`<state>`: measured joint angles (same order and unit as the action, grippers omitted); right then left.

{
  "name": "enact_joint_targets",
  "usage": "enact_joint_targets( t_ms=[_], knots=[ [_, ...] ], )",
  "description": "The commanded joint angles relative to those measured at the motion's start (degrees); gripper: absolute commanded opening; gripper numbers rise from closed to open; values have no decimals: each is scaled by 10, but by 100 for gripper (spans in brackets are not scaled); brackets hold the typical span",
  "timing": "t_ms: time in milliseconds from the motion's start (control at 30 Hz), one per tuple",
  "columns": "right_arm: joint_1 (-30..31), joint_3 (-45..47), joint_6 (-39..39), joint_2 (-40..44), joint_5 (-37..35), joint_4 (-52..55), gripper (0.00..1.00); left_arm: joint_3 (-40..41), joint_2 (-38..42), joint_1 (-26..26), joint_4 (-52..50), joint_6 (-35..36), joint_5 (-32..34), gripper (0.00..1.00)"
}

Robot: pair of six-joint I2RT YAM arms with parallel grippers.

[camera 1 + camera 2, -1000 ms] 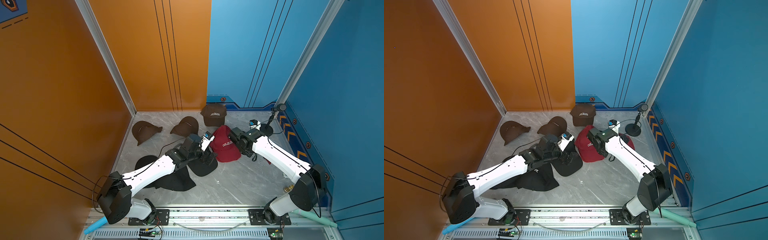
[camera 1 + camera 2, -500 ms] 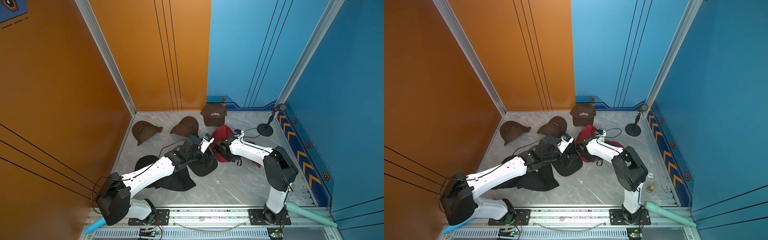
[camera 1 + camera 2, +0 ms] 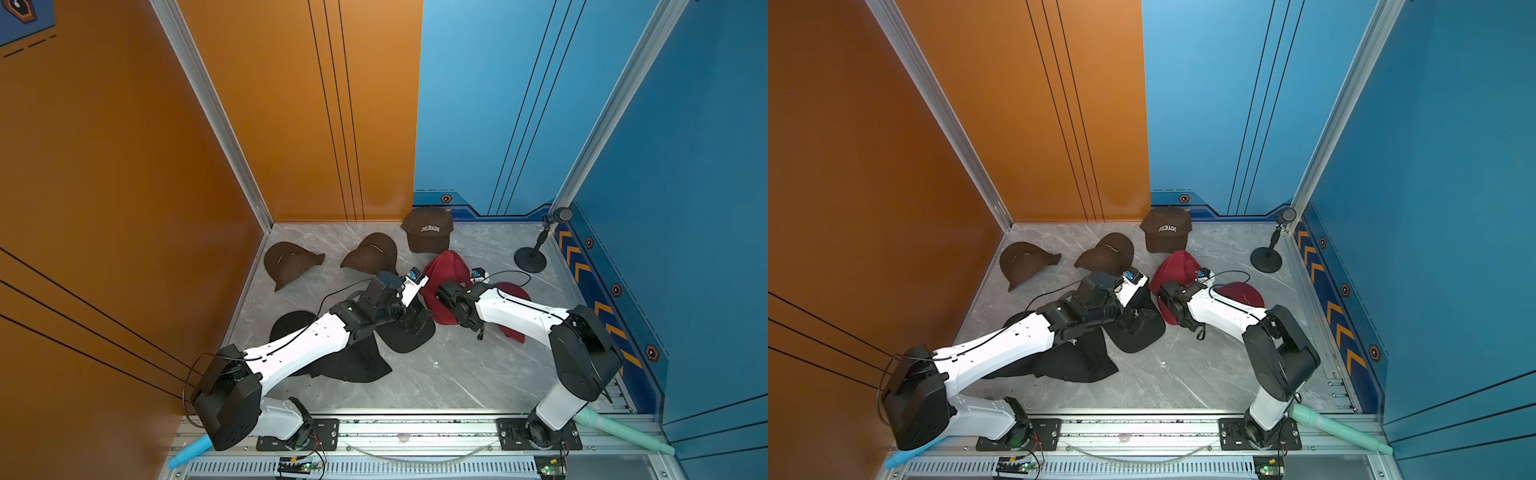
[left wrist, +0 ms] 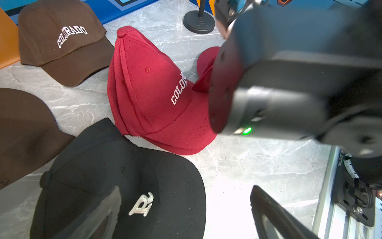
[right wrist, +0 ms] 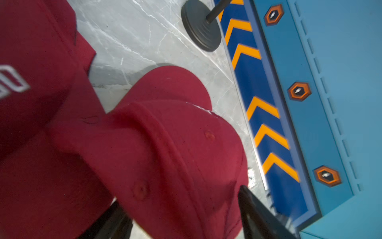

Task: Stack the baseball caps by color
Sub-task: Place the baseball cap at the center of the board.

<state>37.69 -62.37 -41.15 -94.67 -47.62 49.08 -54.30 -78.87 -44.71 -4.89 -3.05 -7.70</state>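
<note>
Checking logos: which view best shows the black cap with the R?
Left wrist view: the black cap fills the foreground, its white R legible. In both top views the left arm hides much of the cap; the right wrist view misses it.

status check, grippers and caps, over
Left gripper open over black cap. Right gripper open, jaws either side of a red cap. Brown caps lie apart, unstacked. Microphone stand off to the side, apart from the caps.

Brown cap (image 4: 62,55) "COLORADO", black cap (image 4: 99,165) "R"
</note>
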Motion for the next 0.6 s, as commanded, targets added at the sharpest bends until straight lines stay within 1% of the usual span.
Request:
enact_joint_targets(
  t_ms=[0, 133, 167, 200, 267, 333, 400, 467, 500, 567],
  knots=[
    [-1, 14, 70, 67, 91, -53, 100, -23, -3, -6, -25, -2, 0, 98],
    [-5, 29, 144, 171, 207, -65, 100, -43, 8, -7, -43, -6, 0, 98],
    [-8, 31, 152, 198, 234, -61, 100, -43, 8, -8, -46, -9, 0, 98],
    [-14, 35, 159, 231, 258, -57, 100, -62, 8, -11, -47, -15, -2, 98],
    [-33, 39, 162, 296, 286, -43, 100, -74, -1, -25, -45, -35, -14, 98],
    [-77, 43, 162, 363, 318, -27, 100, -96, -29, -57, -42, -55, -18, 98],
    [-139, 46, 164, 419, 362, -23, 100, -118, -71, -92, -27, -79, -23, 98],
    [-213, 48, 170, 459, 414, -24, 100, -136, -120, -111, 8, -130, -53, 98],
    [-252, 47, 173, 471, 439, -25, 100, -143, -145, -117, 37, -169, -71, 97],
    [-316, 43, 178, 479, 486, -27, 100, -151, -189, -123, 91, -235, -88, 98]
  ],
)
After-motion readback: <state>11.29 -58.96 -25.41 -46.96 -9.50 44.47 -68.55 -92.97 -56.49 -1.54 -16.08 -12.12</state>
